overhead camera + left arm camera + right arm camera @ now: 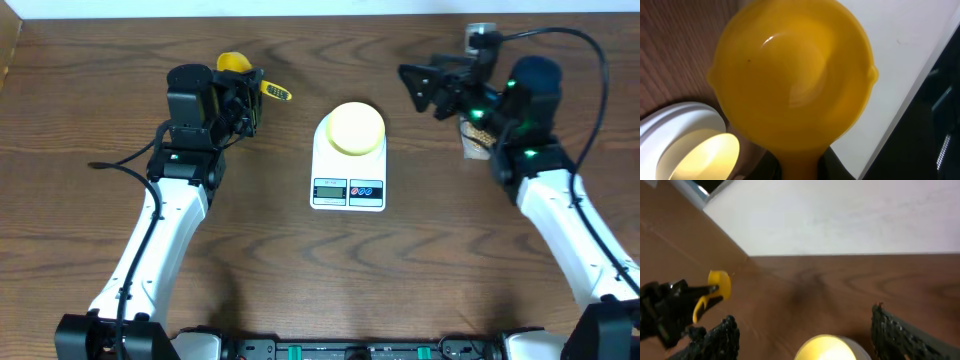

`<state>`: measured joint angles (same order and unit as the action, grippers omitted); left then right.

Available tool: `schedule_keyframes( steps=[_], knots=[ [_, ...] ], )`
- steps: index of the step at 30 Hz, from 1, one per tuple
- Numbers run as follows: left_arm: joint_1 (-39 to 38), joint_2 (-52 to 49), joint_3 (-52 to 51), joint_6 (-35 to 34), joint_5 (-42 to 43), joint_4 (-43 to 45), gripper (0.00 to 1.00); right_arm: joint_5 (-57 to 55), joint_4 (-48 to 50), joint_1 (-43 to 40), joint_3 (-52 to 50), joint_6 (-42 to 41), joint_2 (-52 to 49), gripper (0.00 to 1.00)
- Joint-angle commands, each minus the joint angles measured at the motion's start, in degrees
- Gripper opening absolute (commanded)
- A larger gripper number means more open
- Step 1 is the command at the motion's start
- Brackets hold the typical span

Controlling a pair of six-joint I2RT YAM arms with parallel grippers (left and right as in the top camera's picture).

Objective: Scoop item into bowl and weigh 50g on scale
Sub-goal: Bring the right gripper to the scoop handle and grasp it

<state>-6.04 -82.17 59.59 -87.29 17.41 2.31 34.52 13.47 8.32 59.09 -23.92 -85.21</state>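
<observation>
on the wooden table (300, 290), the left gripper (250, 97) clenches the empty scoop (790, 75); the beans (473, 140) lie past the scale (348, 190) toward the far right corner, beside the released right gripper (422, 90).

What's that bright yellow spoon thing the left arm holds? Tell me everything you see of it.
It is a yellow scoop of glossy plastic: a round cup with a nub on each side of the rim and a long handle. The cup is empty. The left gripper is shut on the handle, holding it near the far edge of the table; nothing else seems to touch it.
</observation>
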Motion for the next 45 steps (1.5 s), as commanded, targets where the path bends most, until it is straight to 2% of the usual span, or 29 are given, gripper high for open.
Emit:
schedule_keyframes(
  steps=[1,7,12,16,18,24,27,29,31,36,45],
  knots=[
    [0.1,-0.1,0.3,-1.2,-1.7,-0.9,0.08,-7.6,2.5,5.9,0.9,-0.5,-1.1,0.82],
    [0.1,-0.1,0.3,-2.9,2.9,-3.0,0.08,-7.6,2.6,13.4,0.9,-0.5,-1.4,0.80],
    [-2.1,-0.1,0.3,-7.0,7.0,-3.1,0.08,-7.6,2.8,18.8,0.9,-5.6,-1.4,0.78],
    [-4.0,-0.1,0.3,-8.0,7.1,-2.8,0.08,-7.7,2.8,20.7,0.9,-9.0,-1.4,0.75],
    [-5.4,-0.1,0.3,-9.8,7.3,-2.6,0.08,-7.7,2.8,21.4,0.9,-12.7,-1.4,0.69],
    [-7.3,-0.1,0.3,-10.5,8.8,3.1,0.08,-8.3,2.3,21.5,0.9,-15.3,-1.4,0.68],
    [-8.4,-0.1,0.3,-10.3,9.7,6.3,0.08,-8.5,2.2,21.5,0.9,-15.3,-1.4,0.59],
    [-8.8,-0.1,0.3,-10.3,9.6,6.5,0.08,-8.5,2.2,21.5,0.9,-15.3,-1.4,0.45],
    [-9.1,-0.1,0.3,-10.0,9.6,6.4,0.08,-8.7,2.2,21.5,0.9,-15.3,-1.4,0.38],
    [-9.2,-0.1,0.3,-9.0,9.6,6.4,0.08,-11.3,2.4,21.5,0.9,-15.3,-1.4,0.37],
    [-11.3,-0.1,0.3,-7.7,10.5,6.4,0.08,-13.2,2.4,21.5,0.9,-15.2,-1.4,0.23]
  ],
)
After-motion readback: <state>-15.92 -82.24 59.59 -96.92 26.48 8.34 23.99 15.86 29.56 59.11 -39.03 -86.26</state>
